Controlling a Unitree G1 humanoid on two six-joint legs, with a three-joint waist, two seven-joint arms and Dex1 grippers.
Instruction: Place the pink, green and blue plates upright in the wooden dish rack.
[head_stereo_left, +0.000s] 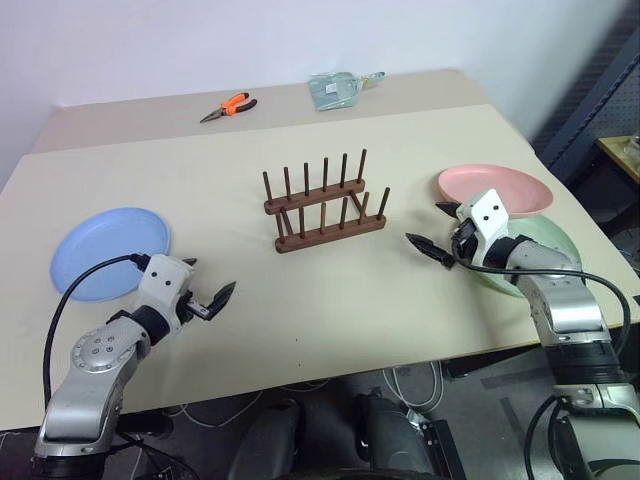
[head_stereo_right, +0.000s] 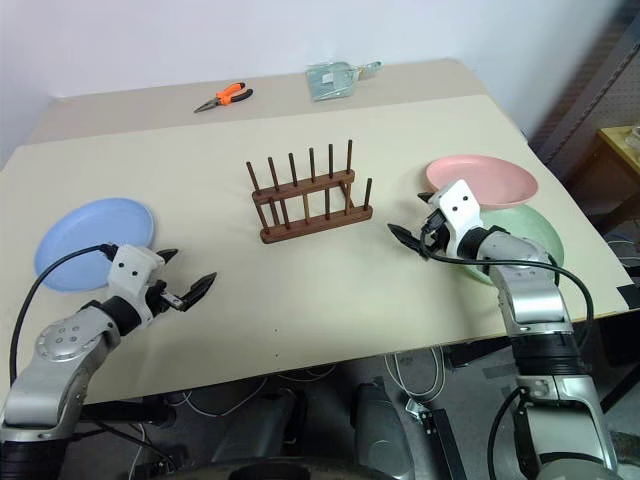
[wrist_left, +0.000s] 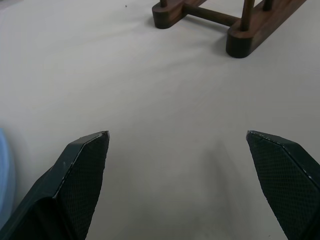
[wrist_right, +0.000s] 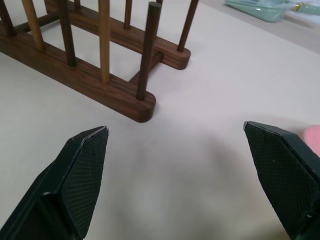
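While both fingers gape empty, wooden dish rack (head_stereo_left: 325, 205) between them, apart, plates flat.

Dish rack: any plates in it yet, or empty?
Empty. The wooden dish rack shows bare pegs; blue plate, pink plate and green plate lie on the table.

Dark wooden dish rack (head_stereo_left: 323, 205); matt table (head_stereo_left: 330, 290); textured fingers (wrist_left: 80, 170).

Far across my table (head_stereo_left: 330, 300), near its back edge, lie orange-handled pliers (head_stereo_left: 229, 107). Well to their right sits a pale green packet (head_stereo_left: 337, 90) in clear wrap, flat on the top. At the right, past the table, stands a dark metal frame (head_stereo_left: 590, 110).
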